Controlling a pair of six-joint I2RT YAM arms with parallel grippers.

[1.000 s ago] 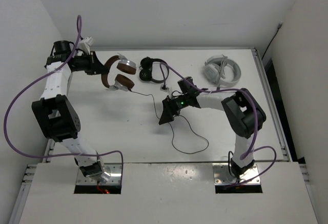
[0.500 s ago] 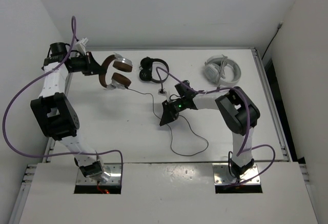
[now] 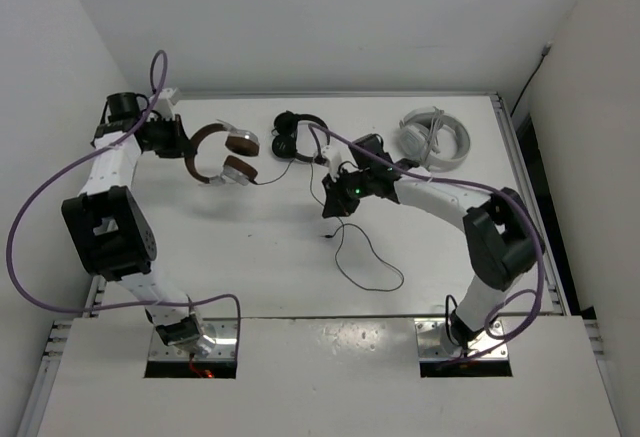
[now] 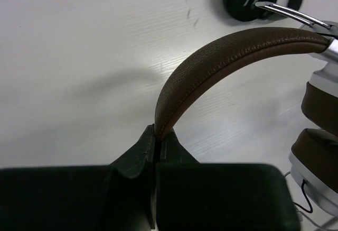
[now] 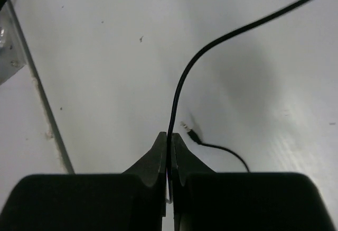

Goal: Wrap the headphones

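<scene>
Brown headphones (image 3: 222, 152) at far left of table (image 3: 250, 257), held at two places: headband and cable (image 5: 178, 91)
Clamped tight on the headband (image 4: 222, 56) arc: left gripper (image 3: 170, 139), earcups (image 3: 240, 144) pointing right toward table centre. Pinched closed on the cable partway along: right gripper (image 3: 335, 202), right of the earcups, well apart. Cable run between them roughly left–right; slack looping toward near edge, plug (image 5: 194, 135) loose on table. Likely next: right arm, nearer the slack, carrying cable leftward around the earcups. Black headphones (image 3: 295, 135) just beyond the run, possible snag

headphones (image 3: 240, 144) left, second pair (image 3: 293, 137) beside them, third pair (image 3: 434, 139) far right
</scene>
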